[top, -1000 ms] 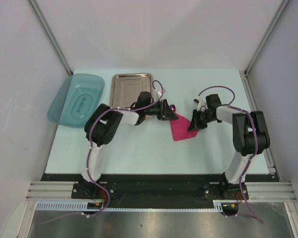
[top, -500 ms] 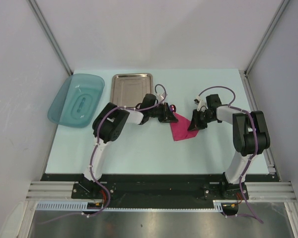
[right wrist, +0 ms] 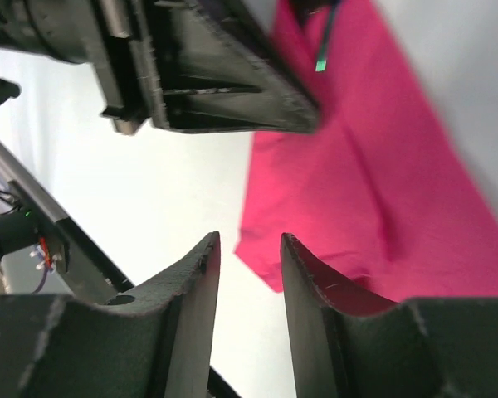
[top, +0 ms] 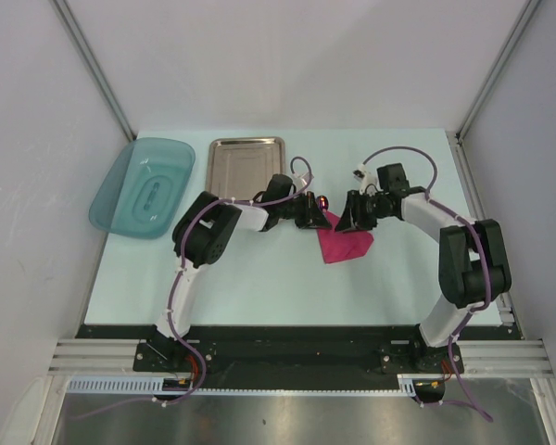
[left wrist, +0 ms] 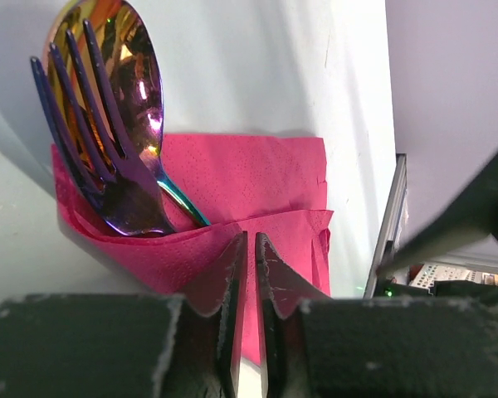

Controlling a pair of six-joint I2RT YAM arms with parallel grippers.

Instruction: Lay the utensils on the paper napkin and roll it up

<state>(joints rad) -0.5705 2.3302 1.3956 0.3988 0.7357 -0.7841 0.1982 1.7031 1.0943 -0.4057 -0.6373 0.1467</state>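
Observation:
The pink paper napkin [top: 341,244] lies folded over at the table's middle. The purple fork [left wrist: 87,124] and the spoon [left wrist: 120,66] poke out of its fold, and the spoon's bowl [top: 326,201] shows red at the napkin's far tip. My left gripper [top: 317,216] [left wrist: 251,242] has closed to a thin slit on the folded edge of the napkin [left wrist: 266,178]. My right gripper [top: 348,217] [right wrist: 249,245] hangs open just above a corner of the napkin [right wrist: 357,182], with only table between its fingers, facing the left gripper's black fingers [right wrist: 224,83].
A steel tray [top: 247,165] sits behind the left arm, and a teal translucent dish [top: 141,185] lies at the far left over the table's edge. Grey walls close in the table at the back and on both sides.
My right gripper has opened, let go of the napkin and shifted left toward the left gripper. My left gripper has narrowed onto the napkin's fold.

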